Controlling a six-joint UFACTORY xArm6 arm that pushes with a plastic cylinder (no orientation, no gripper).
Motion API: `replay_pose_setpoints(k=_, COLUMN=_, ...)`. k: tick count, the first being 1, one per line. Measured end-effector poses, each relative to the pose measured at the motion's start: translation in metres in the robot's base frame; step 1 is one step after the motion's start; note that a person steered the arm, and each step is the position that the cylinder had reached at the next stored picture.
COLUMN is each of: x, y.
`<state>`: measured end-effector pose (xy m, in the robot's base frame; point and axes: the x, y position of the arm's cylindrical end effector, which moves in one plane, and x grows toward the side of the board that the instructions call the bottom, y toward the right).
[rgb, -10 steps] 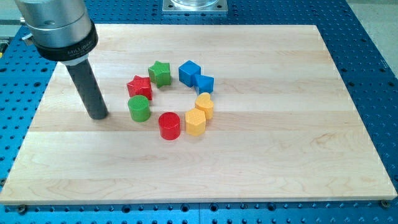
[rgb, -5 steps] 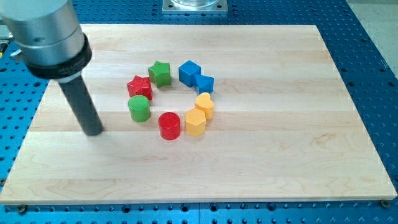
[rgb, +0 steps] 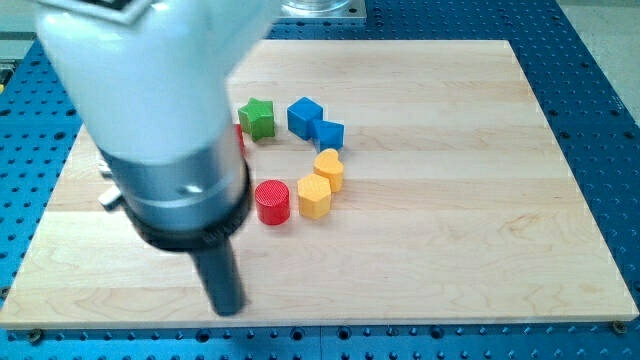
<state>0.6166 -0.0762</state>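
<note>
My tip: near the board's bottom edge, left of centre, touching no block; holds nothing, being a bare rod; red cylinder nearest, up and to the view's right; beside it the yellow blocks; above, green star, blue cube and triangle; arm housing hides blocks at left.

Our tip near the board's bottom edge | nearest: red cylinder | yellow blocks right of it
</note>
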Motion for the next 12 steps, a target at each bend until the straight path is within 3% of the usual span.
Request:
replay_pose_setpoints(k=2, x=0.001, y=0.026)
replay_pose_setpoints(k=5, x=-0.072, y=-0.085)
replay_pose_setpoints(k=7, x=-0.088, y=-0.039)
replay_pose_setpoints(k=8, x=-0.094, y=-0.059)
replay_pose_setpoints(k=9, x=-0.130, y=-0.056)
replay_pose_setpoints(k=10, x=-0.131, y=-0.075)
replay_pose_setpoints(k=11, x=-0.141, y=-0.058)
replay_pose_setpoints(k=12, x=-0.153, y=0.005)
